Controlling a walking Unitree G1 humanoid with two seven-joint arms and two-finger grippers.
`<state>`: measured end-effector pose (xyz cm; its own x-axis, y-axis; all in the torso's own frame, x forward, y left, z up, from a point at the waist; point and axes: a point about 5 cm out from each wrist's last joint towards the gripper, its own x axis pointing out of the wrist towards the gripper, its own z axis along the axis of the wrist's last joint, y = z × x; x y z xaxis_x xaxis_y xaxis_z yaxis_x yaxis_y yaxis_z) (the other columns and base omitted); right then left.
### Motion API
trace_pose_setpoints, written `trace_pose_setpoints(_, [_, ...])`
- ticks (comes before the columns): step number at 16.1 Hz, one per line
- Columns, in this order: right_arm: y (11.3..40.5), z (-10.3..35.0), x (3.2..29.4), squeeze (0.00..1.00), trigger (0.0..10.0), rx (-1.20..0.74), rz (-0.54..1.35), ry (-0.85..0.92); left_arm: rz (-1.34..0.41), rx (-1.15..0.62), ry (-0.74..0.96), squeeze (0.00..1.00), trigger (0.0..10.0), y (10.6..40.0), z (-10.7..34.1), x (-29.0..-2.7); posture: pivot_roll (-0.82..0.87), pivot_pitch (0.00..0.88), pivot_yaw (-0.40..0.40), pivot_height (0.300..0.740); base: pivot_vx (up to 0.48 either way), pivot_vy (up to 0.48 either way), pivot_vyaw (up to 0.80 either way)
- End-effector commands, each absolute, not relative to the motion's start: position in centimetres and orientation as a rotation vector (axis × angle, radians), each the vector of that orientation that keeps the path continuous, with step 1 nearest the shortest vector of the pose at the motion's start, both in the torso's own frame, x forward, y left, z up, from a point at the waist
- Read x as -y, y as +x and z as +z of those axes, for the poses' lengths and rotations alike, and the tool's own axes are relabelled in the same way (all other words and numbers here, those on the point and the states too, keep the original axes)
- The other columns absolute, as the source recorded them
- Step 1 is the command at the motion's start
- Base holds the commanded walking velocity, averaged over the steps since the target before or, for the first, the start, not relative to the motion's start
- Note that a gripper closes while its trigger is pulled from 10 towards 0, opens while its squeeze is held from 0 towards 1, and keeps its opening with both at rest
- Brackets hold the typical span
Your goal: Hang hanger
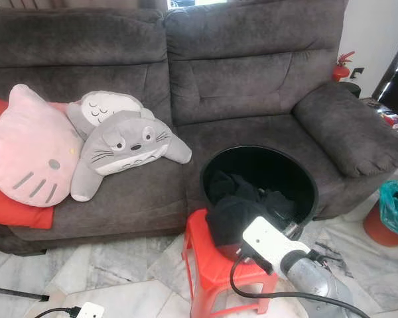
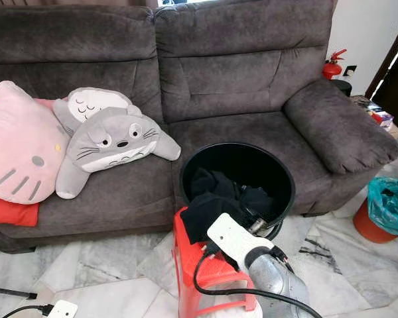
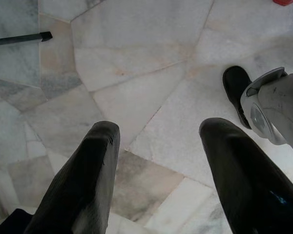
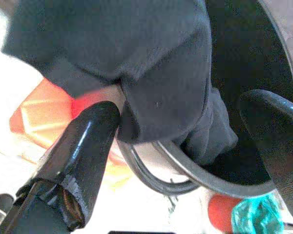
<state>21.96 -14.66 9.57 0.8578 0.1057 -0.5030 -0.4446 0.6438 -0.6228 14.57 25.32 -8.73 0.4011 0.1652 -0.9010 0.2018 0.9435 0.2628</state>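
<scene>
At the black bucket's [image 1: 305, 173] near rim, the right gripper's [image 4: 185, 122] fingers gape wide astride draped dark clothing [image 4: 136, 58]

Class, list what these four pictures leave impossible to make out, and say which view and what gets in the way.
1. Hanger: none made out; dark clothes fill the black bucket in the eye views.
2. Right tool: its white wrist covers the fingertips in the eye views.
3. Red stool: base cut by the bottom edge.
4. Bucket's bottom: hidden under clothes in the right wrist view.
</scene>
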Motion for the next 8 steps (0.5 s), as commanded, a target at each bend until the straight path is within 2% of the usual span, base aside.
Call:
trace_pose_setpoints(1, [21.99, 9.44, 14.9, 0.0, 10.0, -0.456, 0.309, -0.828, -0.023, -1.175, 0.357, 0.0, 10.0, 14.31, -8.81, -25.39, -0.25, 0.0, 0.016, 0.74, 0.0, 0.0, 0.0])
trace_pose_setpoints(8, [22.43, 9.64, 14.74, 0.0, 10.0, -0.388, 0.29, -0.854, -0.019, -1.173, 0.361, 0.0, 10.0, 14.35, -8.78, -25.44, -0.25, 0.0, 0.017, 0.74, 0.0, 0.0, 0.0])
